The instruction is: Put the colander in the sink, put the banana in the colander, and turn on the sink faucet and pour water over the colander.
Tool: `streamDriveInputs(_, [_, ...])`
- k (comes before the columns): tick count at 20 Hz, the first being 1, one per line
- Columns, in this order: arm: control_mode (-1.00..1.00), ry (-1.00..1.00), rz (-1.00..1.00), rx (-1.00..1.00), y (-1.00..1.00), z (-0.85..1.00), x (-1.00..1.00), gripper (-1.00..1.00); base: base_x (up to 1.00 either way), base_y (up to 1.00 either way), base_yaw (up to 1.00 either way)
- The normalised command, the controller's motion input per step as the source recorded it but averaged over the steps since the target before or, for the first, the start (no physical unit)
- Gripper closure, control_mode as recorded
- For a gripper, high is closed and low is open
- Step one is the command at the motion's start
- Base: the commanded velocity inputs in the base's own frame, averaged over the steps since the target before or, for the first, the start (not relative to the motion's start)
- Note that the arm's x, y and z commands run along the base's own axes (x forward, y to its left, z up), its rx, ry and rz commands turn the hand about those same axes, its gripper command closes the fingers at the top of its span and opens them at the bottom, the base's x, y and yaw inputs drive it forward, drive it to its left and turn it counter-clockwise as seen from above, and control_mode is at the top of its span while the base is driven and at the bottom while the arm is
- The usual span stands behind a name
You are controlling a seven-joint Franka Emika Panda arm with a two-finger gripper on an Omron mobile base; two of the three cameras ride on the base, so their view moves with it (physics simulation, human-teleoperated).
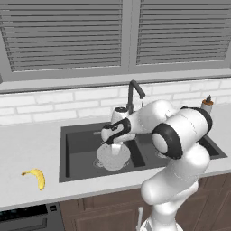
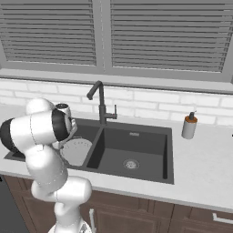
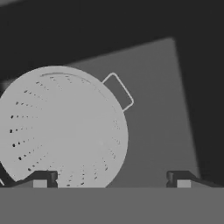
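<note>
The light grey perforated colander [image 1: 113, 156] sits on the floor of the left basin of the dark sink [image 1: 64, 153], also visible from the right [image 2: 76, 150]. My gripper [image 1: 106, 136] hovers just above the colander's back rim, open and gripping nothing. In the hand view the colander [image 3: 61, 131] lies below the spread fingertips [image 3: 41, 179], a small wire handle pointing up and right, and the gripper [image 3: 111, 179] is over its edge. The yellow banana [image 1: 36, 177] lies on the counter left of the sink. The dark gooseneck faucet [image 1: 133, 94] stands behind the basin divider.
A brown-topped soap bottle [image 2: 189, 126] stands on the counter right of the sink. The right basin [image 2: 132, 152] holds only its drain. My arm stretches over the sink's front edge. A tiled wall and shuttered window close off the back.
</note>
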Motion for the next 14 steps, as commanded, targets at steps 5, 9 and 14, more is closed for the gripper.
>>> streamDriveInputs(5, [-1.00, -0.09, 0.23, 0.00, -0.01, 0.46, -0.80, -1.00, 0.00, 0.00, 0.00])
streamDriveInputs(9, [-1.00, -0.08, 0.45, 0.00, 0.00, 0.27, -0.62, -1.00, 0.00, 0.00, 0.00])
streamDriveInputs(14, [-1.00, 0.00, 0.51, 0.00, 0.07, 0.25, -0.37, -1.00, 0.00, 0.00, 0.00])
